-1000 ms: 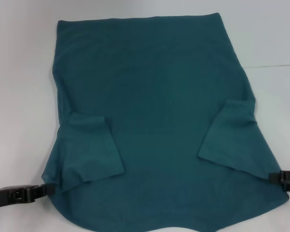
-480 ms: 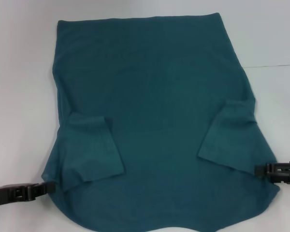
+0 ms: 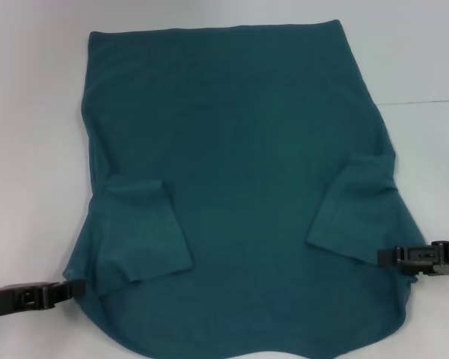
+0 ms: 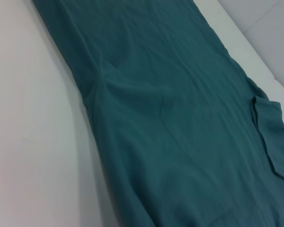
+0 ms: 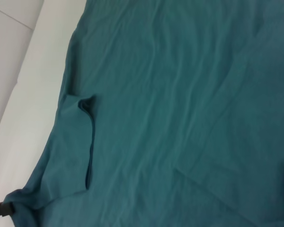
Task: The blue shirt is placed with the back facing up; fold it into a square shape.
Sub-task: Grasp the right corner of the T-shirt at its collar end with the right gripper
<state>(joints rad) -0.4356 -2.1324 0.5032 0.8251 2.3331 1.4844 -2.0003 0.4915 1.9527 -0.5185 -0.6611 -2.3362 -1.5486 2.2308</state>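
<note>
The blue shirt (image 3: 239,149) lies spread on the white table, plain side up, its far hem straight. Both short sleeves are folded inward onto the body, one at the left (image 3: 146,232) and one at the right (image 3: 352,209). My left gripper (image 3: 73,289) lies low at the shirt's near left edge, its fingers pinched on the cloth rim. My right gripper (image 3: 385,256) is open at the near right edge and sits over the cloth, which bunches inward there. The wrist views show wrinkled teal cloth (image 4: 180,118) (image 5: 180,94) and table.
White table (image 3: 30,112) surrounds the shirt on the left, far and right sides. A thin seam (image 3: 426,101) crosses the tabletop at the right. The left gripper's tip (image 5: 0,211) shows at the shirt's corner in the right wrist view.
My right gripper has moved inward toward the left, dragging the shirt's near right edge with it. The left gripper has stayed put.
</note>
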